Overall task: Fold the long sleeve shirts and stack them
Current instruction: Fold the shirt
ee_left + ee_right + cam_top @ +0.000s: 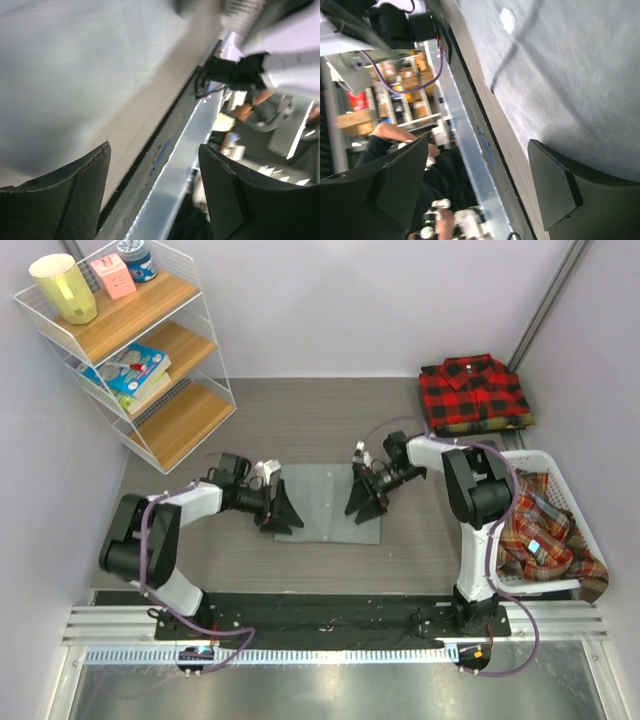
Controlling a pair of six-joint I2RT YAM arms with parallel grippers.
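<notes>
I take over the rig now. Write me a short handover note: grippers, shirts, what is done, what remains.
Grippers: the left gripper is open and empty, at the left edge of the grey shirt; the right gripper is open and empty, at its right edge.
Shirts: the grey shirt lies as a flat rectangle mid-table.
Done: the red checked shirt is folded, far right.
Left: stack the grey one; the plaid shirt waits in the basket.
</notes>
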